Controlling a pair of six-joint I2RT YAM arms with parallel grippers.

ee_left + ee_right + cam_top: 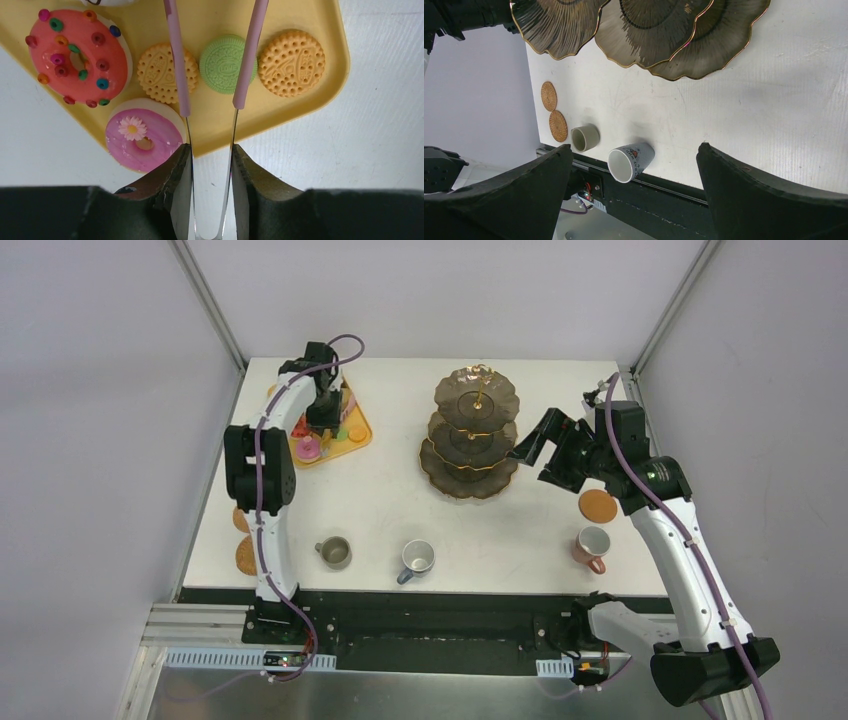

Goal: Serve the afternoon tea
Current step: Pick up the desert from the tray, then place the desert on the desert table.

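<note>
My left gripper [210, 150] is shut on the pink-handled tongs [177, 60], low over the yellow tray [280, 115]. The tong arms reach out on either side of a green biscuit [220, 62], between two orange biscuits [160, 72] [291, 62]. A red doughnut [75, 55] and a pink doughnut [142, 135] lie to the left. The dark gold-rimmed three-tier stand [475, 430] stands bare at mid-table. My right gripper [530, 450] hangs open just right of it, holding nothing.
Olive mug [335, 552], grey-blue mug [417, 558] and pink mug [592, 545] stand along the near edge. One brown coaster [598, 505] lies behind the pink mug; two more [245, 555] [240, 518] lie at the left edge.
</note>
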